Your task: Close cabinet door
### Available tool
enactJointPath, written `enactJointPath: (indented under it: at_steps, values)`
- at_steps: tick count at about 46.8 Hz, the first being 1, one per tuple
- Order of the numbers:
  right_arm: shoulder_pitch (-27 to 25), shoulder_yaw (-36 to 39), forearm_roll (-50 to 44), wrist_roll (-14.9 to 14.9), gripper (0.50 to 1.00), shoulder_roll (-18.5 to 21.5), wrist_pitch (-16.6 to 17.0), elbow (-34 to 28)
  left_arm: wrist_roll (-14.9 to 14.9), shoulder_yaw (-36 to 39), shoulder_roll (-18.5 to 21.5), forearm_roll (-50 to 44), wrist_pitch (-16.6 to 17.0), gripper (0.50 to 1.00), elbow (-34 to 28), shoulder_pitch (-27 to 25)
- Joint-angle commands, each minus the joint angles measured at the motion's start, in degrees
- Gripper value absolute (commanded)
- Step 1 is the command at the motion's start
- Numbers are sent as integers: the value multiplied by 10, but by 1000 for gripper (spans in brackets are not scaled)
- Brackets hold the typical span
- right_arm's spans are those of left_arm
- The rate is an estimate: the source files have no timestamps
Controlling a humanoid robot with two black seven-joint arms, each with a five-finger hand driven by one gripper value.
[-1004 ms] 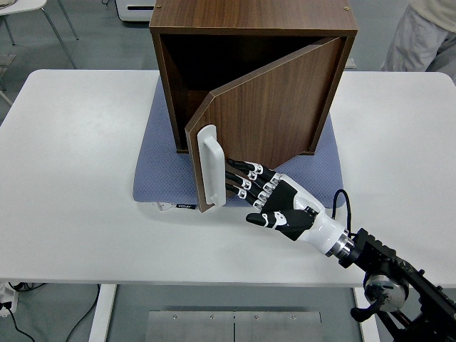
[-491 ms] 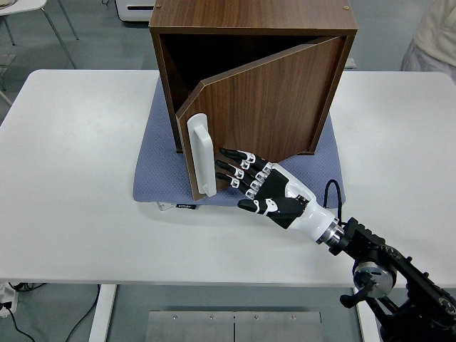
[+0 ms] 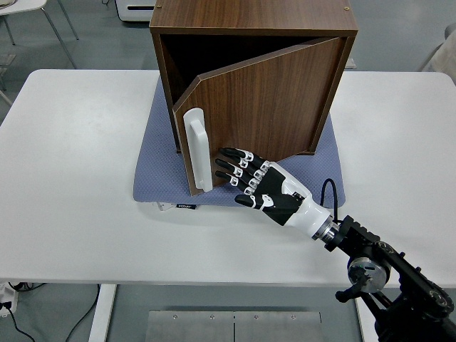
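A dark wooden cabinet (image 3: pixel 253 21) stands on a blue mat (image 3: pixel 160 153) at the table's back middle. Its door (image 3: pixel 263 107), hinged on the right, stands partly ajar, with the free edge and a white handle (image 3: pixel 197 149) swung out toward the front left. My right hand (image 3: pixel 246 174) reaches in from the lower right with fingers extended flat against the door's outer face, just right of the handle. It holds nothing. The cabinet's inside is dark. My left arm does not show.
The white table (image 3: pixel 71 178) spreads wide on both sides of the mat. A chair (image 3: pixel 21 14) stands at the back left beyond the table. A white appliance (image 3: pixel 135 8) sits behind the cabinet.
My right hand has pushed the door inward and leftward, so the gap is narrower and the handle sits farther back. The person at the top right has moved mostly out of view.
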Motion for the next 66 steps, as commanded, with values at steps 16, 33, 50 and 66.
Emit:
enactJointPath:
  at_steps: [16, 33, 50, 66]
  values:
    - [23, 4, 4, 3, 1000, 0, 0, -32, 0, 0, 0, 0, 0, 1000, 0, 0]
    - [51, 10, 4, 6, 1000, 0, 0, -65, 0, 0, 0, 0, 0, 1000, 0, 0]
    - [72, 20, 6, 6, 1000, 0, 0, -97, 0, 0, 0, 0, 0, 1000, 0, 0]
    - [90, 20, 6, 6, 1000, 0, 0, -108, 0, 0, 0, 0, 0, 1000, 0, 0]
